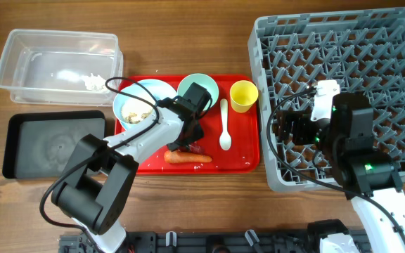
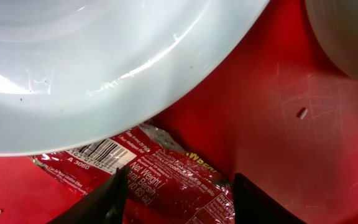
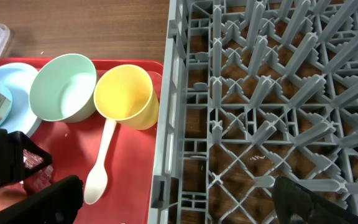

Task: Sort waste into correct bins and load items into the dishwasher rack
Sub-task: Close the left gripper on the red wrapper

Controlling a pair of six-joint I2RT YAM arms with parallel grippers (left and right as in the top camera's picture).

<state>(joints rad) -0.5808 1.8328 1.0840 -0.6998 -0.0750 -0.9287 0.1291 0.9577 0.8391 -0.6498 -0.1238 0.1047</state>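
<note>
Both left jaws stand apart astride the red wrapper [image 2: 166,177], which lies between them on the red tray [image 2: 291,112], light blue plate [image 2: 104,62] just beyond. The right jaws gape wide above the left wall of the dishwasher rack [image 3: 260,93]

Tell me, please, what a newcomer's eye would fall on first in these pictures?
The bright red tray in the middle of the table stands out first, carrying a yellow cup and an orange carrot among other things. To its right sits the large grey rack with its lattice of pegs. Up close, the left tool stands open astride a red wrapper on the tray.
</note>
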